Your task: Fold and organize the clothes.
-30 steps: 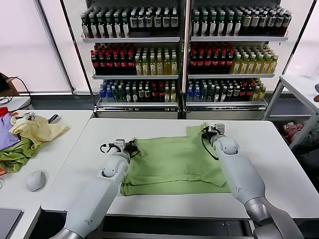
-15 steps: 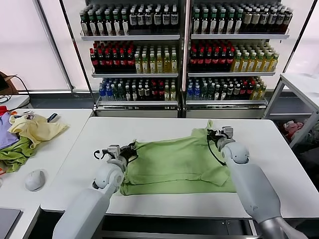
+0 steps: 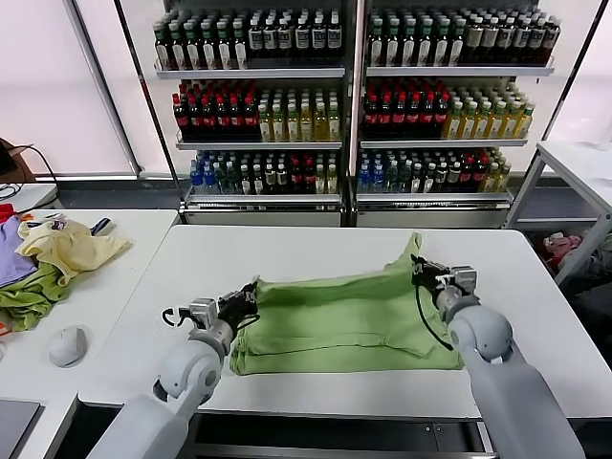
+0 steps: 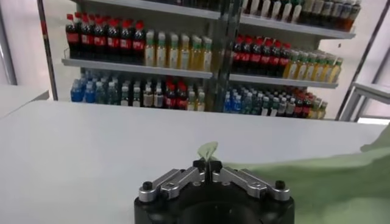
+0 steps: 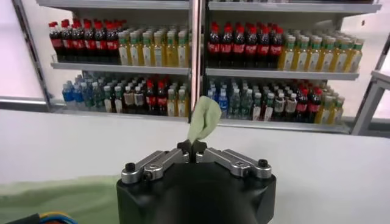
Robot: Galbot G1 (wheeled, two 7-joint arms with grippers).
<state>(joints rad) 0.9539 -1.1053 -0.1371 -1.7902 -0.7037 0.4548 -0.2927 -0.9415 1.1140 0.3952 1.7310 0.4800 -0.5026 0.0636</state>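
The light green shirt (image 3: 335, 316) lies folded across the middle of the white table (image 3: 287, 249). My left gripper (image 3: 247, 298) is shut on the shirt's far left corner, a tuft of green cloth (image 4: 207, 150) sticking out of its closed jaws (image 4: 208, 171). My right gripper (image 3: 421, 272) is shut on the far right corner, which stands up as a peak (image 3: 414, 245); green cloth (image 5: 204, 119) pokes from its jaws (image 5: 191, 150). Both corners are lifted a little off the table. The shirt's collar, buttons and print are hidden.
A side table on the left holds a pale yellow garment (image 3: 67, 249), darker green (image 3: 29, 296) and purple (image 3: 11, 251) clothes, and a grey mouse (image 3: 69, 346). Shelves of bottles (image 3: 354, 105) stand behind the table. Another white table (image 3: 579, 167) is at far right.
Both grippers have pulled back towards me with the shirt's far corners, drawing the far edge nearer the front. The right corner now stands up higher.
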